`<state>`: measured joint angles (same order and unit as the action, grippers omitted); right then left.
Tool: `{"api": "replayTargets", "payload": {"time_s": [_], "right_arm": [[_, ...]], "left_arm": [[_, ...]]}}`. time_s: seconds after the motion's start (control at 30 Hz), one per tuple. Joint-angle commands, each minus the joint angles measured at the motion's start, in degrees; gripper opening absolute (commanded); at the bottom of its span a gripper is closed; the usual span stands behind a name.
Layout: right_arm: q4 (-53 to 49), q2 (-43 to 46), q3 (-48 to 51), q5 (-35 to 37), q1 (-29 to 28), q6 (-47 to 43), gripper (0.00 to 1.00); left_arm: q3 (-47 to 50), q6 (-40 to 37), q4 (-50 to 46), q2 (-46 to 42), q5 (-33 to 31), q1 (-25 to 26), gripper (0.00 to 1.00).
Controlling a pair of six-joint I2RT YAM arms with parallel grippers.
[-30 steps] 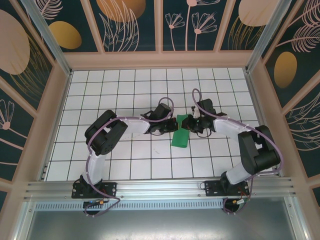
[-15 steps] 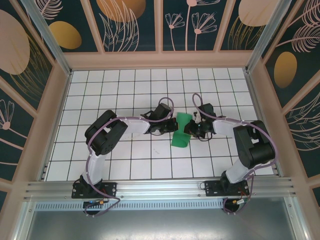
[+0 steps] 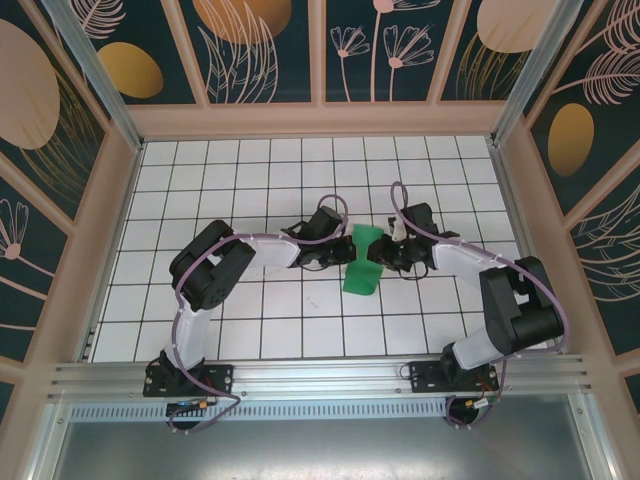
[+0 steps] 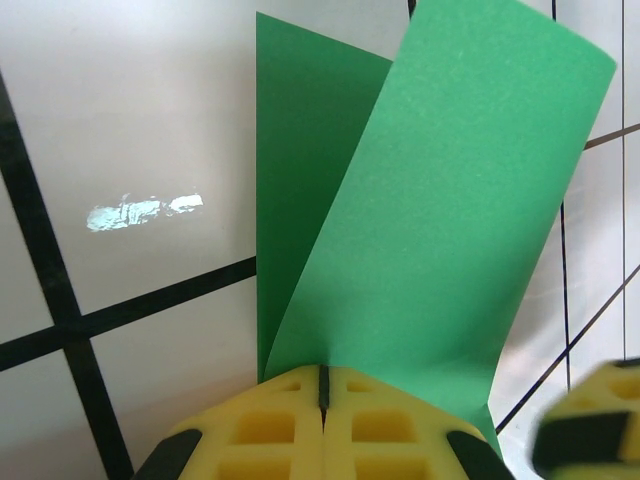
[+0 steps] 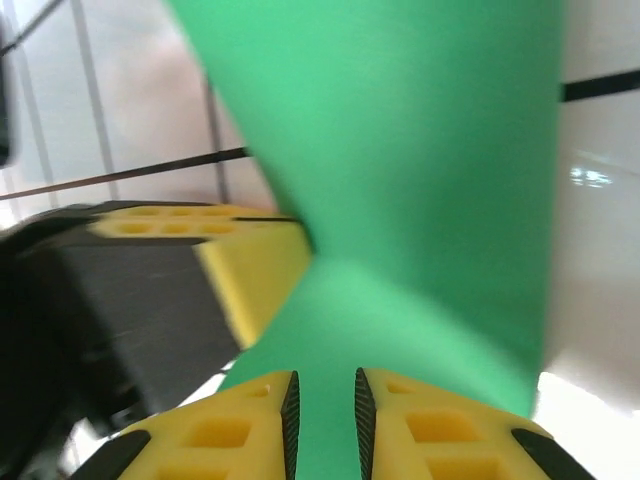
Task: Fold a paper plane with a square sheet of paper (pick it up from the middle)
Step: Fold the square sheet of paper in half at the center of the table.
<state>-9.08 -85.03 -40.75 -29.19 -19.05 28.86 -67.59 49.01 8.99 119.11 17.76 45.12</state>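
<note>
The square sheet of paper (image 3: pixel 360 268) is green, bent into a loose fold, and lies mid-table between the two arms. My left gripper (image 3: pixel 349 252) is at its left edge. In the left wrist view its yellow jaws (image 4: pixel 323 385) are pressed together on the paper's near edge, and the paper (image 4: pixel 430 200) rises away in two leaves. My right gripper (image 3: pixel 376 252) meets the sheet from the right. Its jaws (image 5: pixel 323 405) stand a narrow gap apart, with the green paper (image 5: pixel 400 150) showing through the gap and curling up beyond. No grip by the right jaws is visible.
A white tiled table (image 3: pixel 250 180) is walled by wooden rails and patterned panels. The left gripper's yellow finger (image 5: pixel 250 260) sits close beside the right one, and a right fingertip (image 4: pixel 590 425) shows at the corner of the left wrist view.
The right arm has shifted its elbow, and its gripper has edged onto the paper's right side with jaws parted slightly more. The left arm has stayed put, still clamped.
</note>
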Motion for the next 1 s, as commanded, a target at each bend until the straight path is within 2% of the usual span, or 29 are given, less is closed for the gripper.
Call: {"api": "replayTargets", "payload": {"time_s": [0.0,0.3,0.43,0.57,0.73,0.97], "right_arm": [[2.47,1.64,3.48,-5.43,0.49,1.24,0.25],[2.00,-3.95,8.42,0.42,0.46,-0.05,0.24],[-1.02,-0.86,7.07,1.42,0.45,-0.61,0.25],[-1.10,4.17,6.39,-2.76,0.25,0.54,0.26],[5.16,7.09,10.84,-8.17,-0.28,4.73,0.25],[5.83,2.48,14.64,-3.96,-0.68,3.54,0.25]], "left_arm": [[1.24,-1.50,-6.54,4.29,-2.47,0.09,0.00],[0.84,-1.98,-6.81,4.11,-2.47,0.07,0.00],[1.27,-1.81,-6.38,4.10,-2.34,0.09,0.00],[1.24,-1.82,-6.27,4.03,-2.18,0.11,0.00],[1.32,-1.88,-6.18,3.94,-2.15,0.10,0.00],[1.37,-1.97,-5.74,4.27,-1.76,0.10,0.00]]}}
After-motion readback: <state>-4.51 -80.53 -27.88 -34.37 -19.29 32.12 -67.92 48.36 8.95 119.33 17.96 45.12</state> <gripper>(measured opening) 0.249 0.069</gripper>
